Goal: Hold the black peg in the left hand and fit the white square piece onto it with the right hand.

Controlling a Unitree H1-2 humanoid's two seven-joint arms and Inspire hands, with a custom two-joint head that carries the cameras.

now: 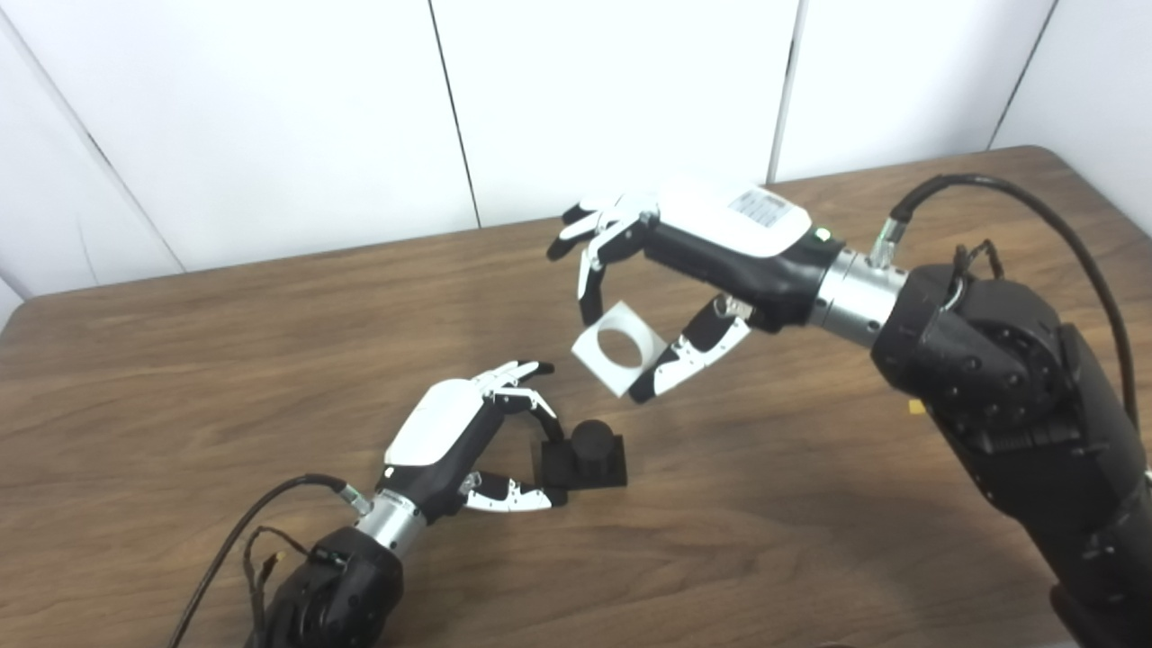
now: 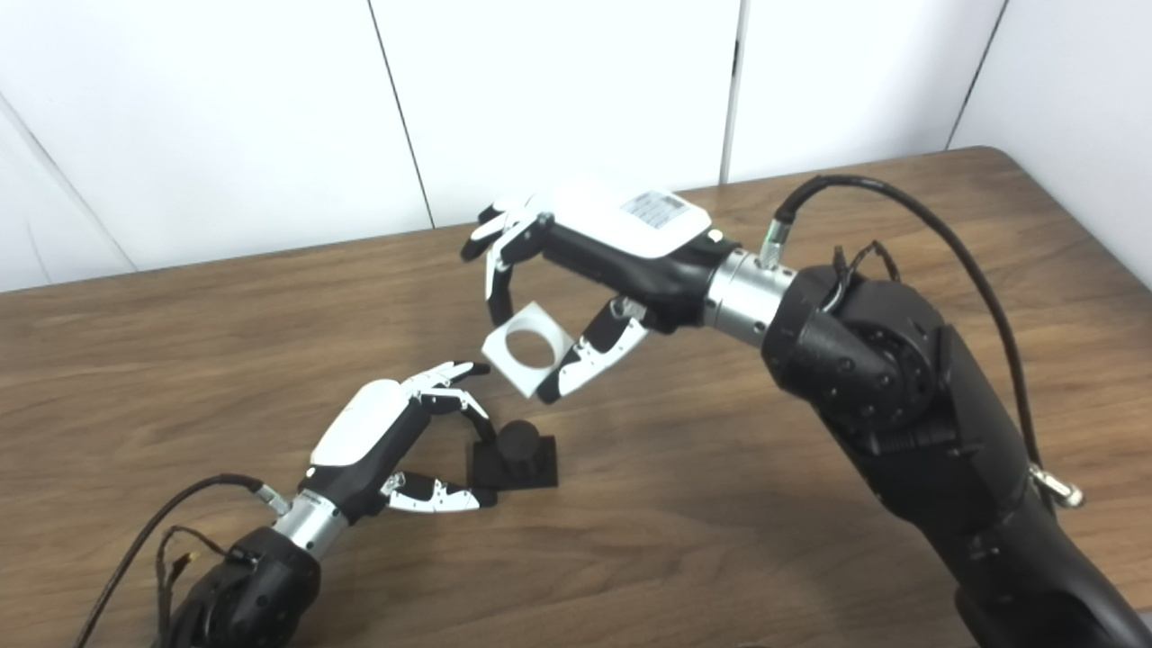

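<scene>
Your left hand (image 1: 468, 441) sits low on the brown tabletop (image 1: 180, 360), its fingers and thumb closed on the near-left side of the black peg (image 1: 585, 454): one finger presses the base's far edge and the thumb (image 1: 513, 495) lies along its near edge. The peg is a short round post standing upright on a rectangular black base, and that base looks to rest flat on the wood, just right of your left hand.

Your right hand (image 1: 684, 270) is raised above the tabletop, up and to the right of the peg. It pinches the white square piece (image 1: 619, 349) between a downward-curled finger on its upper left edge and the thumb (image 1: 688, 360) on its lower right edge; the other fingers stay curled above it. The piece is tilted, one corner pointing down, and its round hole faces you. It hangs in the air above the peg, clearly apart from it, with bare wood showing between the two.

A white panelled wall (image 1: 270, 108) stands behind the tabletop
</scene>
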